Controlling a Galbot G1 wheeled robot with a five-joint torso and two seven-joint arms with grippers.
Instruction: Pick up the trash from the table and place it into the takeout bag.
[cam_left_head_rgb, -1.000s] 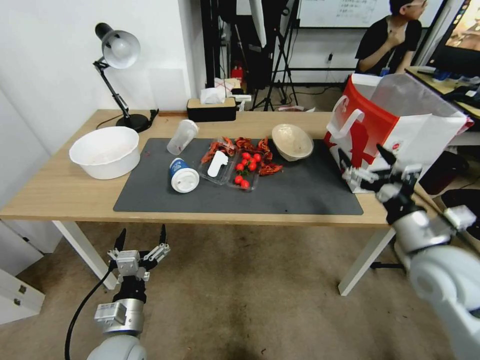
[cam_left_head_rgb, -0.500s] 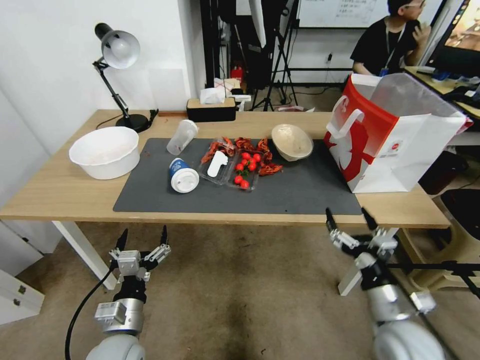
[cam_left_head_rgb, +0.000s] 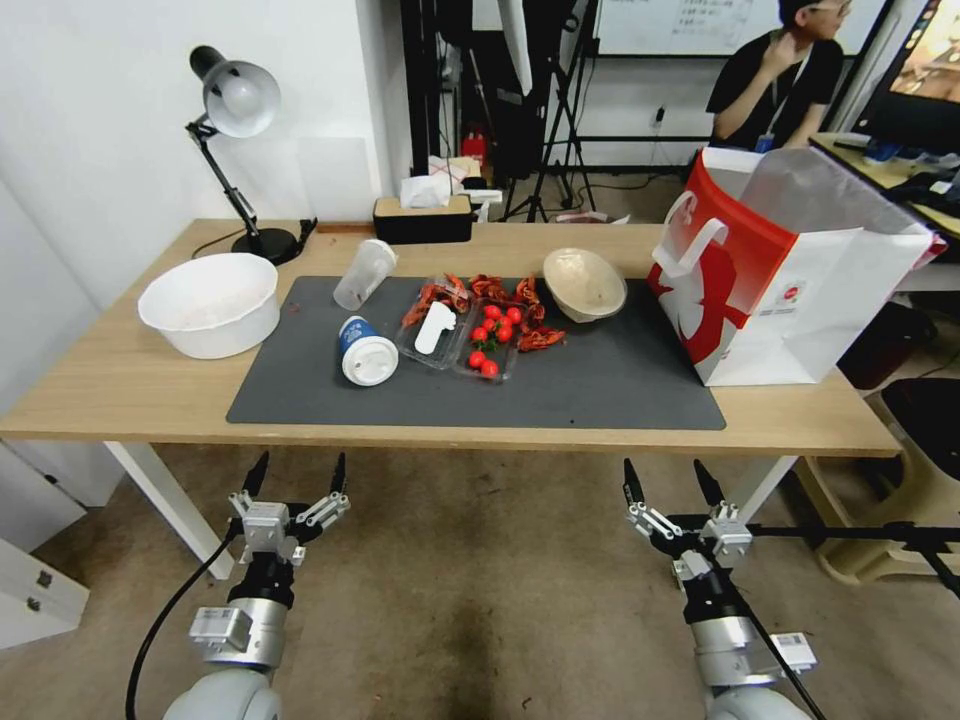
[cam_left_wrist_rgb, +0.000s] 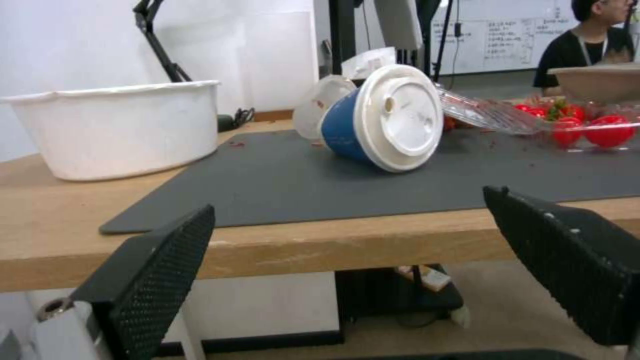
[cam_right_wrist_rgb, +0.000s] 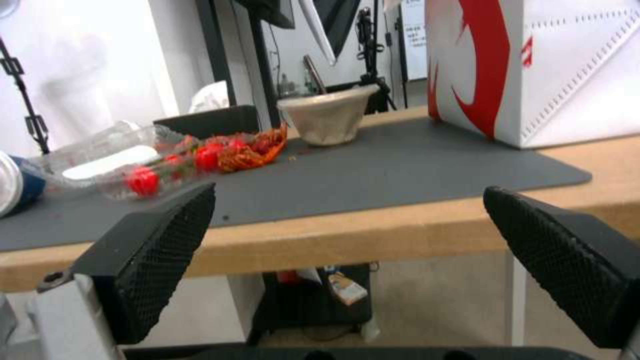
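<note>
Blue-white lidded cup (cam_left_head_rgb: 364, 352) lies on its side on the dark grey mat (cam_left_head_rgb: 600, 390), long axis running far-left to near-right, white lid toward the near edge; the left wrist view (cam_left_wrist_rgb: 383, 120) shows the lid face-on. Clear plastic cup (cam_left_head_rgb: 364, 273) is also tipped over, just beyond it, long axis near-left to far-right, with its wider end toward the far side. Beige paper bowl (cam_left_head_rgb: 584, 283) sits upright at the far right of the mat, opening facing up. Takeout bag (cam_left_head_rgb: 800, 290) stands upright at the table's right end, mouth open upward, one white loop handle on its left face.

Counts: one lidded cup, one clear cup, one paper bowl, one bag, one large white bowl (cam_left_head_rgb: 210, 303) at left off the mat, one clear tray of cherry tomatoes (cam_left_head_rgb: 492, 340) mid-mat with red scraps around it, one desk lamp (cam_left_head_rgb: 235, 140) far left, one tissue box (cam_left_head_rgb: 422, 215) at the far edge.

Table (cam_left_head_rgb: 120, 385) is light wood with white legs, against a white wall; brown floor below.

Left gripper (cam_left_head_rgb: 295, 478) and right gripper (cam_left_head_rgb: 668, 482) both hang below the near table edge, fingers spread wide, holding nothing.
</note>
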